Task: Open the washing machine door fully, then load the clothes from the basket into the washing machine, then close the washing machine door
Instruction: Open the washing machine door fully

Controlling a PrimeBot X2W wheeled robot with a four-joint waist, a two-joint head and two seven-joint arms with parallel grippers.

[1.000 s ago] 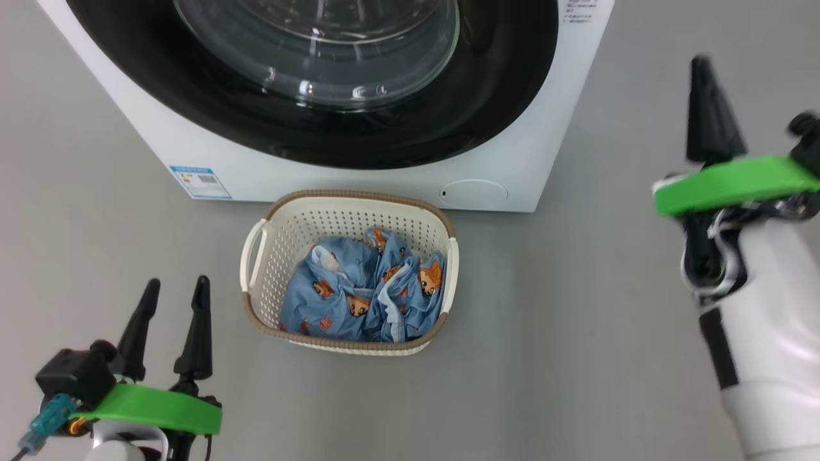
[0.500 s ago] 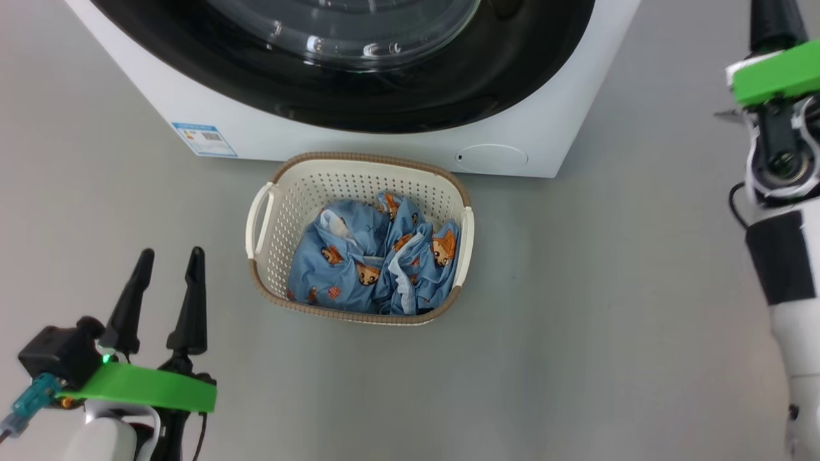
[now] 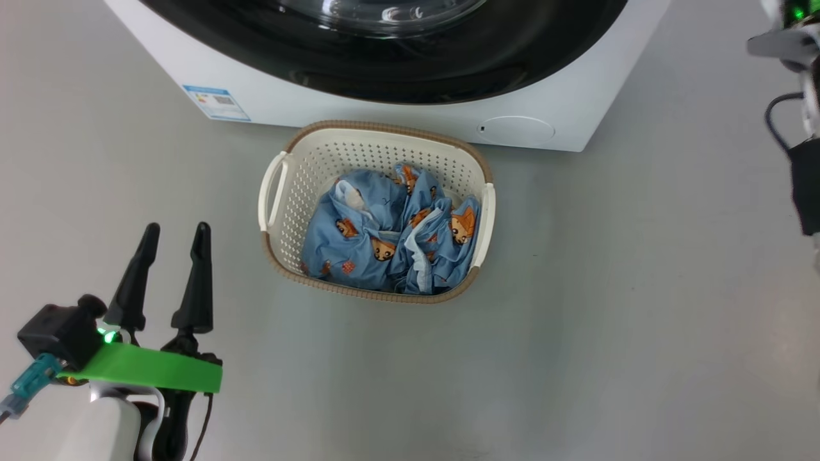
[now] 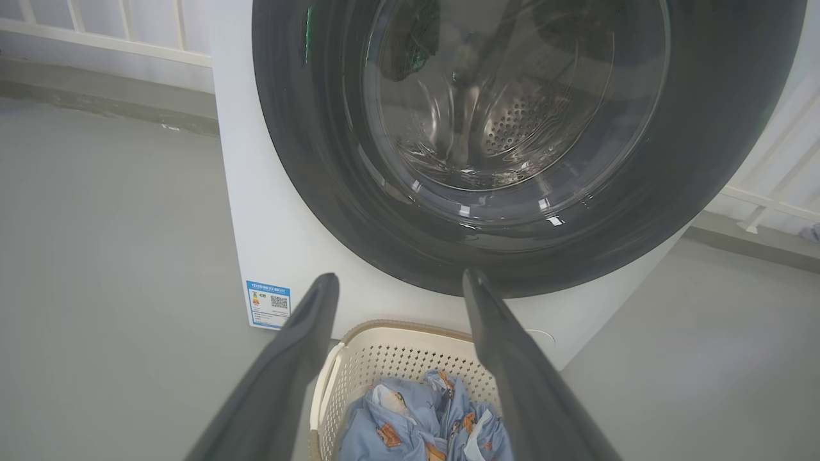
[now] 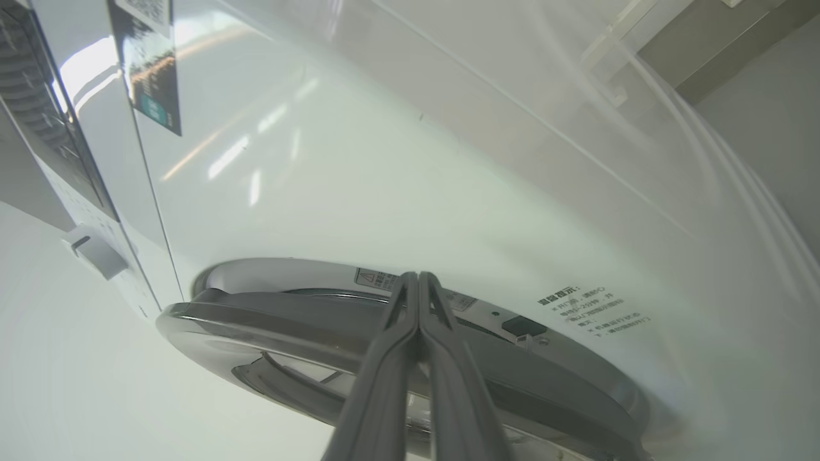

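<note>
Status: washing machine [image 3: 307,109] stands on the grey floor [image 3: 576,288] with its front at the top edge of the head view. The washing machine door [image 4: 320,160] stands ajar in the left wrist view, and the perforated drum shows through the glass. A blue label [image 3: 216,102] sits at the lower left corner of the front and a round cover [image 3: 516,130] at the lower right.

The basket [image 3: 384,126] is on the floor just in front of the machine's base, below the door. I can't tell whether it touches the base. The clothes [image 3: 378,237] are bunched inside it, blue with an orange print, and lie below the rim.

The left gripper [image 3: 178,227] hovers over bare floor to the left of the basket, well apart from it. Its fingers are spread wide with nothing between them and aim at the machine front.

The right gripper [image 5: 418,276] has its fingers pressed together tip to tip, with nothing held. In the right wrist view it points at the door's rim, seen edge-on against the white front, with a dark latch slot [image 5: 522,326] just beside it. Contact with the rim can't be told. The right forearm [image 3: 804,179] shows at the right edge of the head view, beside the machine's right corner.
</note>
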